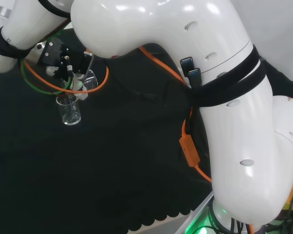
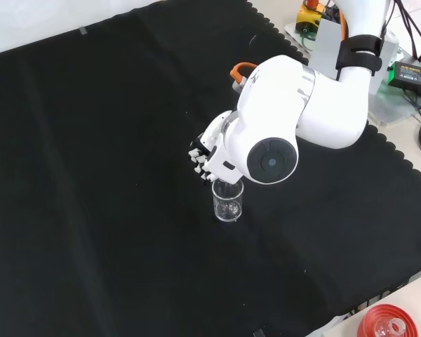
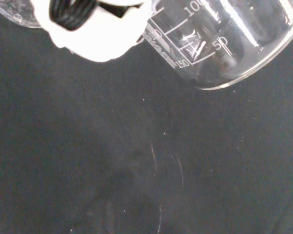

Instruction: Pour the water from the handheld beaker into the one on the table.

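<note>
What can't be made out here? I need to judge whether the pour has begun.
- Water level in the held beaker: clear glass, cut off by the wrist view's edge.
- The hand and its grip: mostly behind the white arm link in the front view.
- Contents of the beaker on the table: too small, clear.

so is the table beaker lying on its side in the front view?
No. The table beaker stands upright on the black cloth, its open mouth up, just below the hand.

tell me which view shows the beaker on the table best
The front view: the beaker on the table stands whole and upright on the black cloth, just below the hand. The head view shows it smaller, under the hand. In the wrist view I cannot pick it out with confidence.
</note>
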